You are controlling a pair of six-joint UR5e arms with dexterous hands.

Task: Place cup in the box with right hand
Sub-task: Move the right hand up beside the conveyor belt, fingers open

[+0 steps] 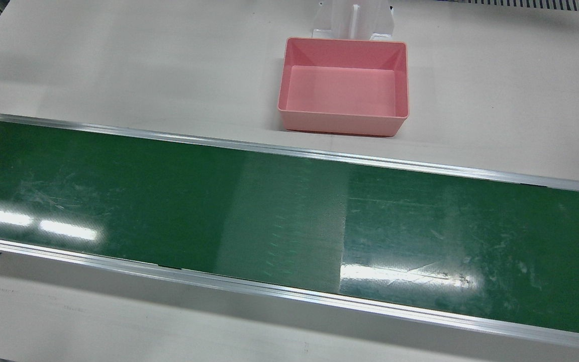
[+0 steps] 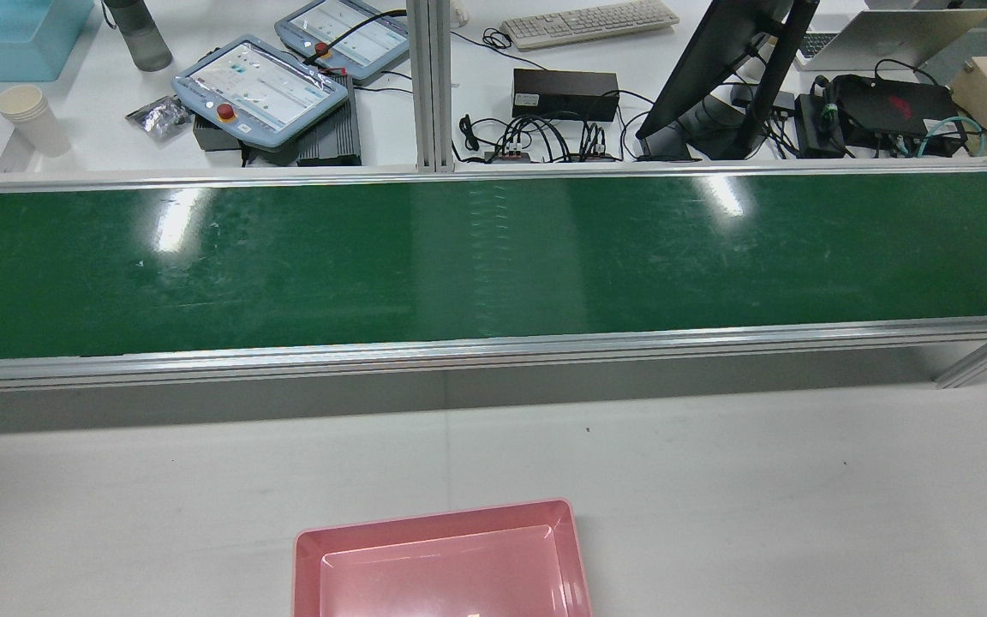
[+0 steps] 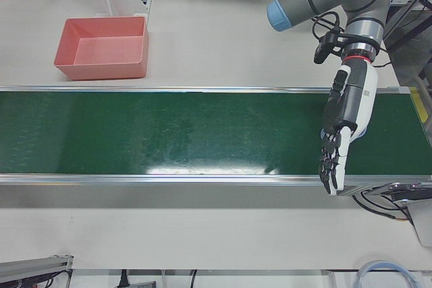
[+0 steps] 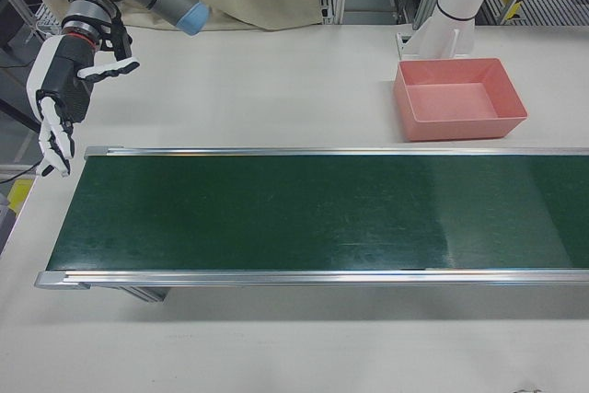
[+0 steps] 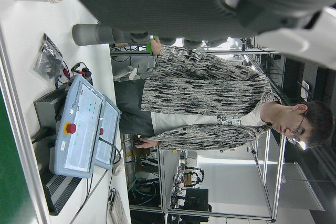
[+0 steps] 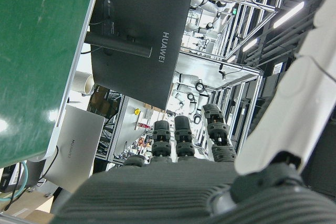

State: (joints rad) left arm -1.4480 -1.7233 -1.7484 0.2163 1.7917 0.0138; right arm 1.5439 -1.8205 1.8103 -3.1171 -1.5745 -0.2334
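I am waiting at the start: no cup shows on the long green conveyor belt (image 1: 169,201), so I cannot tell where it is. My right hand (image 4: 57,103) hangs by the belt's end, fingers spread, empty; the left hand (image 3: 343,133) likewise. The pink rectangular plastic box (image 1: 345,123) sits empty. Next I judge I need a cup within reach.

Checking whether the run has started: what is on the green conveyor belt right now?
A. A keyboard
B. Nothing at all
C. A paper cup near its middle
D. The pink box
B: the green belt is bare along its whole length in the front and rear views; the pink box sits empty on the table beside it.
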